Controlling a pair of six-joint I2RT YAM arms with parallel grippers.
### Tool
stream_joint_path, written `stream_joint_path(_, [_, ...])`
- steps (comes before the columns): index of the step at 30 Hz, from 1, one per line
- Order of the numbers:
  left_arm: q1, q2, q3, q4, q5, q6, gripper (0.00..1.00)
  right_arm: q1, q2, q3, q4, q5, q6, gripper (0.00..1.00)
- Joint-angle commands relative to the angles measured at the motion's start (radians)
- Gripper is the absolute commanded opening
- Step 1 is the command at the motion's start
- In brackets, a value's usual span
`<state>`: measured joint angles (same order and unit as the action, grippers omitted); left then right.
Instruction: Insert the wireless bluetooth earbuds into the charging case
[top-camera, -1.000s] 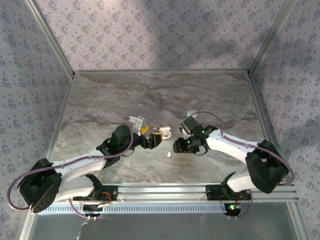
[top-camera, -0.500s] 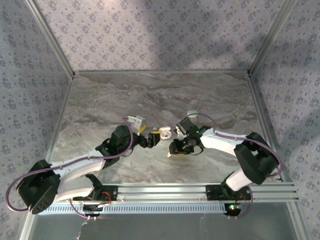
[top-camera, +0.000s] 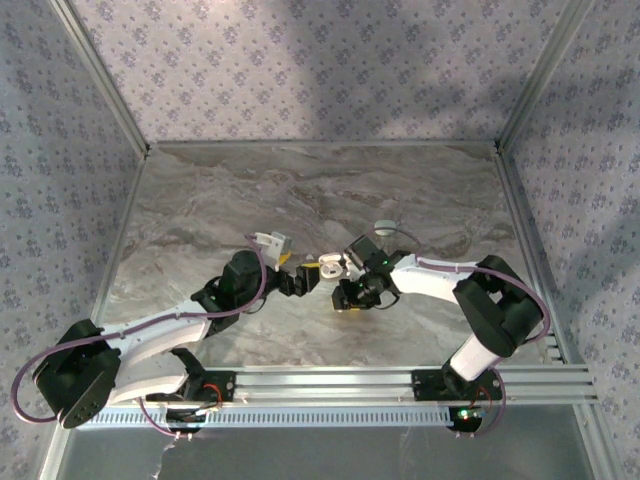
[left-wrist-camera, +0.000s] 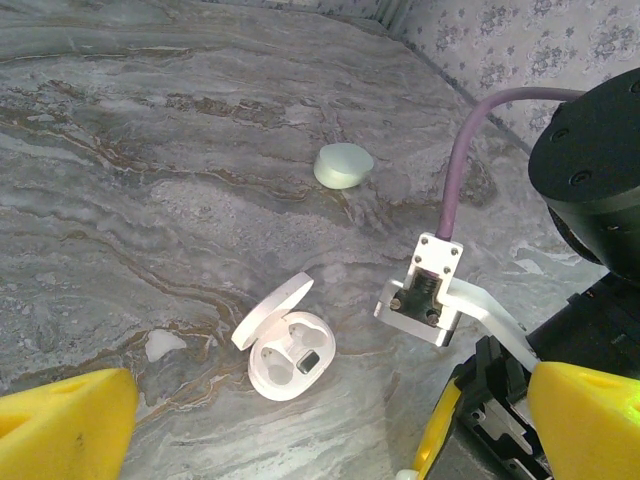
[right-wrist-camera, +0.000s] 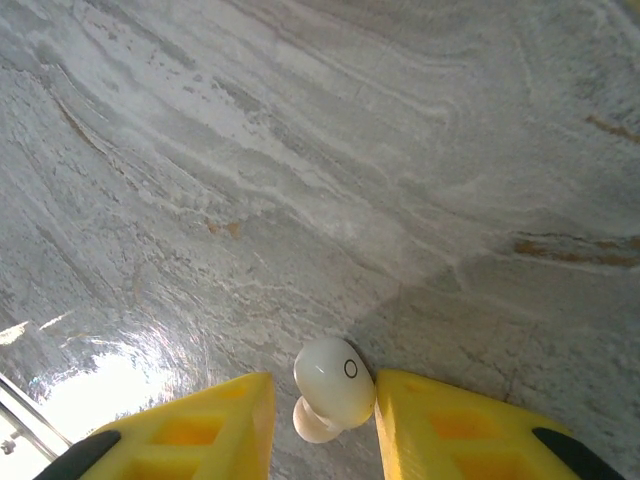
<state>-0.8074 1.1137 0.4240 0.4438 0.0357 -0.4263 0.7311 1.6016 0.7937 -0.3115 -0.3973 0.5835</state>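
The white charging case lies on the marble table with its lid flipped up and both sockets bare. My left gripper hovers just short of it, open wide, with nothing between its yellow fingers. In the top view the case sits between the left gripper and the right gripper. A white earbud lies on the table between the right gripper's narrowed jaws. It touches the right finger, and a thin gap separates it from the left finger.
A closed pale green oval case rests farther back, also seen in the top view. The right arm's wrist bracket hangs close to the right of the open case. Aluminium rails and patterned walls bound the table.
The right arm swung left and down over the loose earbud in front of the case, and its jaws narrowed around it. The left arm and the case stayed put.
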Motion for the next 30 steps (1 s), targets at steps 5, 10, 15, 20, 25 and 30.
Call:
stream_joint_path(5, [-0.004, -0.003, 0.035, 0.003, -0.01, 0.021, 1.0, 0.007, -0.001, 0.049, -0.079, 0.056, -0.035, 0.4])
stream_joint_path(10, [-0.003, 0.003, 0.036, 0.003, -0.009, 0.019, 1.0, 0.013, 0.003, 0.083, -0.125, 0.097, -0.067, 0.4])
stream_joint_path(15, [-0.003, 0.004, 0.038, 0.003, -0.01, 0.02, 1.0, 0.033, 0.041, 0.126, -0.163, 0.13, -0.084, 0.4])
stream_joint_path(20, [-0.001, 0.004, 0.038, 0.001, -0.01, 0.02, 1.0, 0.053, 0.073, 0.152, -0.179, 0.142, -0.089, 0.39])
stream_joint_path(25, [-0.002, 0.003, 0.039, 0.0, -0.011, 0.02, 1.0, 0.066, 0.093, 0.167, -0.217, 0.193, -0.085, 0.36])
stream_joint_path(30, [-0.002, 0.003, 0.039, -0.002, -0.011, 0.02, 1.0, 0.073, 0.088, 0.178, -0.252, 0.234, -0.079, 0.34])
